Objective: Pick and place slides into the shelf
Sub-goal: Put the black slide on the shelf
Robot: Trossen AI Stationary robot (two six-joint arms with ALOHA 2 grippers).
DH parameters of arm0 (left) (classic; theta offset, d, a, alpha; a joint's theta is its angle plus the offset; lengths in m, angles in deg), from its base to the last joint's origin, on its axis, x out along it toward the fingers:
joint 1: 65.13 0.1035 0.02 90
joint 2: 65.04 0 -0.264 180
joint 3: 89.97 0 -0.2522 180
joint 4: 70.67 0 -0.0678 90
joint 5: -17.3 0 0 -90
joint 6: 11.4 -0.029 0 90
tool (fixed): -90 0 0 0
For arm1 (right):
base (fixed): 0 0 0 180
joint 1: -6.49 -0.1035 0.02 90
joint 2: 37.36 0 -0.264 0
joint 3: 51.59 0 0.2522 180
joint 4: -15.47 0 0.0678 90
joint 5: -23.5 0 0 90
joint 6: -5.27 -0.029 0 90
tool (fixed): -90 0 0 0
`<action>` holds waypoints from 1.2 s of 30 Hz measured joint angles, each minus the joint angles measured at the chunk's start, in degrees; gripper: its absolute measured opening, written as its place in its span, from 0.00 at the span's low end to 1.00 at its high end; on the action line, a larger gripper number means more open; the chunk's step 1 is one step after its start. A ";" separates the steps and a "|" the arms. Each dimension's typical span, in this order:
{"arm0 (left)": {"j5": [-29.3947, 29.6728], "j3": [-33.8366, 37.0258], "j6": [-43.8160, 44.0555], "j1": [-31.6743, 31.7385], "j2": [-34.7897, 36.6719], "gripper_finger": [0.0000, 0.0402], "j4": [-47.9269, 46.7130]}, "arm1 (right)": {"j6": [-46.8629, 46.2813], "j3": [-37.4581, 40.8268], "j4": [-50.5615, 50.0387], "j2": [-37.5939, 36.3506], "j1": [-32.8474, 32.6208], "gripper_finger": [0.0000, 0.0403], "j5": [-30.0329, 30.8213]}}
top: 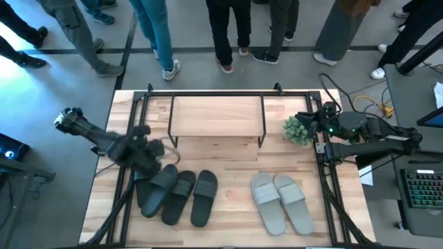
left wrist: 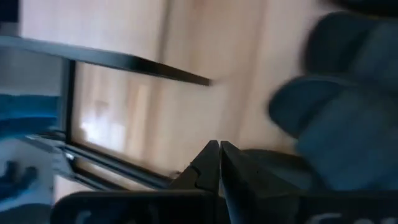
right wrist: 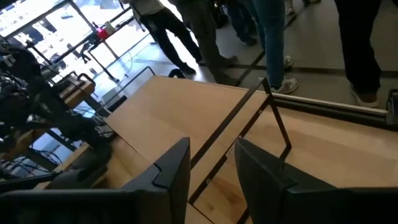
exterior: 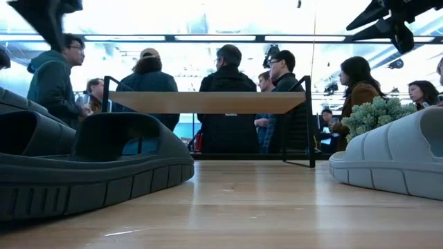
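Observation:
Three dark slides point(top: 178, 196) show side by side on the table's near left, soles down; a further one may lie under my left arm. Two light grey slides point(top: 280, 202) lie together at near right. The shelf point(top: 216, 116) stands at the far middle, its boards bare. My left gripper point(top: 163, 153) hovers over the far ends of the dark slides point(left wrist: 336, 106), fingers shut point(left wrist: 219, 150) on nothing. My right gripper point(top: 309, 124) waits at the table's right edge beside the shelf point(right wrist: 249, 118), open point(right wrist: 211, 168).
A small green plant point(top: 297, 129) stands right of the shelf, close to my right gripper. Black frame bars run along the table's left and right edges point(top: 325, 180). Several people stand beyond the far edge point(exterior: 228, 90). Bare wood lies between the two groups of slides point(top: 235, 173).

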 joint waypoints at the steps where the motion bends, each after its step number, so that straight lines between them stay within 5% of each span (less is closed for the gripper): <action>1: -0.77 0.00 3.51 -3.01 -0.70 0.00 0.30 | -0.01 0.01 0.03 0.00 0.00 0.29 0.00; 9: -7.62 -1.48 13.94 -19.77 -11.21 0.00 6.21 | 0.04 0.28 -0.02 0.04 0.00 0.29 0.36; 19: -7.60 -4.58 17.14 -24.02 -20.10 0.00 18.33 | 0.00 0.33 -0.27 0.13 0.00 0.29 1.48; 23: -5.42 -4.32 18.22 -24.18 -22.70 0.01 14.21 | -0.02 0.37 -0.48 0.13 0.00 0.29 1.46; 28: -3.43 -4.24 23.10 -24.17 -22.60 0.11 6.58 | -0.01 0.37 -0.71 0.13 0.00 0.29 1.46; 36: -4.89 -3.80 23.11 -24.13 -21.23 0.39 6.72 | -0.90 0.37 -2.39 0.13 0.00 0.29 1.35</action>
